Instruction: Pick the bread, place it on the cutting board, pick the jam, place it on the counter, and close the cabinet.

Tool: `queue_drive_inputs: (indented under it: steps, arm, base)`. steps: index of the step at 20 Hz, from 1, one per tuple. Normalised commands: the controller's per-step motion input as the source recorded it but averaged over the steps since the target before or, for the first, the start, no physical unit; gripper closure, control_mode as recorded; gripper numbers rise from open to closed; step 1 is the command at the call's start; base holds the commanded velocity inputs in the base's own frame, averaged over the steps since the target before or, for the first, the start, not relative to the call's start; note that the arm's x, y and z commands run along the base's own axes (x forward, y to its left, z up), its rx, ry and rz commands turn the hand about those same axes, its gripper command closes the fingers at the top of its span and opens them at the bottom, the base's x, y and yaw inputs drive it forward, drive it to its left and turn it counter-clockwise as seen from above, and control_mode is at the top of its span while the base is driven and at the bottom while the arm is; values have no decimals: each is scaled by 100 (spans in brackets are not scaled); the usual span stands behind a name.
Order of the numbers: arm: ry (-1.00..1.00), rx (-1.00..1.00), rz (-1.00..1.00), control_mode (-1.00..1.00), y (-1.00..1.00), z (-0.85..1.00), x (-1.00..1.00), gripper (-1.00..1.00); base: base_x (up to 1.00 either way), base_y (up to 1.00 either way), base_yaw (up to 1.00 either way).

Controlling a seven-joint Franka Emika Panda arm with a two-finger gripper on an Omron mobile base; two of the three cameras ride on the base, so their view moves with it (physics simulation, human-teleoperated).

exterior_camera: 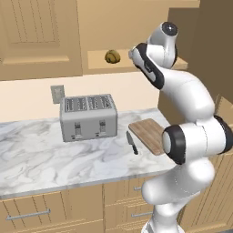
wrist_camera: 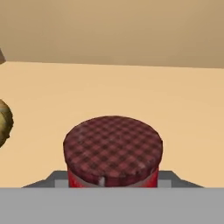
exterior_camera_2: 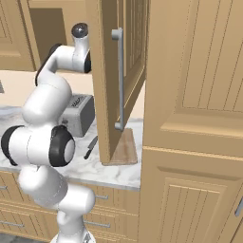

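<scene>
My claw is clamped on the jam, which stands upright on the cabinet shelf right at my fingertips, with the bread beside it and the bench well below.

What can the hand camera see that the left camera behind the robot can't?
The hand view alone shows the jam, its checked dark red lid up close, standing on the cabinet shelf. The left base view alone shows the toaster, knife, cutting board and marble counter. Both show the bread on that shelf, beside the jam.
</scene>
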Motion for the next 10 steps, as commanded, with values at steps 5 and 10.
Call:
queue_drive_inputs:
  steps: [5, 10]
  arm:
    - [-3, 0, 0, -100, 0, -29, -78, 100]
    - [-6, 0, 0, -100, 2, -31, -84, 100]
  base:
    - [0, 0, 0]
    - [0, 0, 0]
